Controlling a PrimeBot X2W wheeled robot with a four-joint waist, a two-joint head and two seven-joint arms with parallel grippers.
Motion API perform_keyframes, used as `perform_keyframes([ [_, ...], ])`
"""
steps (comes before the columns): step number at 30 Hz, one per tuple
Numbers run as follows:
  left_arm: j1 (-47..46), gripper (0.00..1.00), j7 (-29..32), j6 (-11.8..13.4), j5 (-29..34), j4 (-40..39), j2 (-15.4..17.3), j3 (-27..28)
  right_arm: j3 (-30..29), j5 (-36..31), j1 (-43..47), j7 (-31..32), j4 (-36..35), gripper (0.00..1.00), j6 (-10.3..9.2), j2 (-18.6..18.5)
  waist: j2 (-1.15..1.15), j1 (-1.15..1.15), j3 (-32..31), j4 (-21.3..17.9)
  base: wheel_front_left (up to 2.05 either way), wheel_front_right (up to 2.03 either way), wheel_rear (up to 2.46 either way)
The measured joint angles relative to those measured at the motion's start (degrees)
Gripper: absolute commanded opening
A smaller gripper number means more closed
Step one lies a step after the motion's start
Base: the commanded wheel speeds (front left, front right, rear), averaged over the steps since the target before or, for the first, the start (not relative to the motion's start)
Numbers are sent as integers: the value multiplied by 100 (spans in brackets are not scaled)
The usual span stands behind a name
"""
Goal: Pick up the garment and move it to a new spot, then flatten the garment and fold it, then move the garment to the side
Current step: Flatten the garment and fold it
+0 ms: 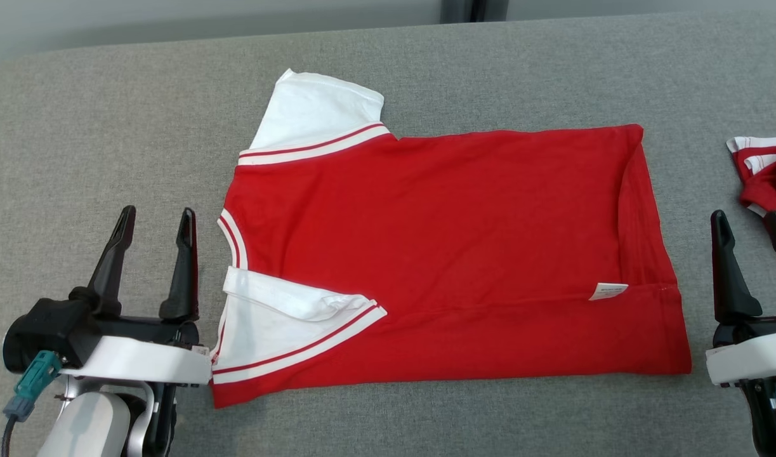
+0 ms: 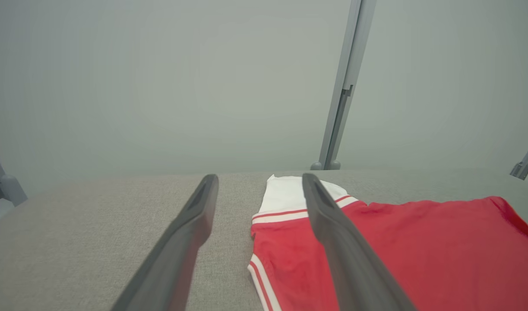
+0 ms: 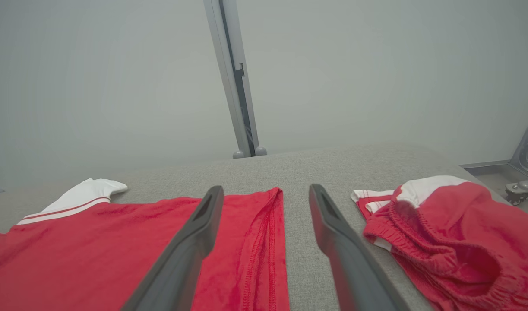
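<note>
- Head view: the red garment [image 1: 451, 254] lies flat on the grey worktop [image 1: 108, 127], its near white sleeve folded onto the body and a white label [image 1: 608, 291] by the hem.
- Right wrist view: a crumpled red piece [image 3: 441, 233] with an elastic waistband lies beside the hem.
- The left end effector [image 1: 158, 214], spread and empty, stands just beside the collar end.
- The right end effector [image 1: 746, 219], also spread and empty, stands just beyond the hem.

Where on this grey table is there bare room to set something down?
Free: the strip between the red shirt and the table's far edge; the corner beyond the left end effector. Crowded: right, with the right end effector between shirt and crumpled garment.
</note>
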Motion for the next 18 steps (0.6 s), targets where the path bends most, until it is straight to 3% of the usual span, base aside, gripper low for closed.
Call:
perform_keyframes([
  [5,-448,100,-1,-126,2,71,8,-57,2,10,-93,4,12,100,0,-2,0,0,106,1,0,0,0],
  [10,-1643,100,309,-456,45,441,108,-178,104,24,-271,24,4,100,0,12,0,0,309,-68,0,0,0],
  [18,-3762,100,894,-1056,-64,2202,103,-393,427,70,-656,-32,79,100,0,85,0,0,784,-430,0,0,0],
])
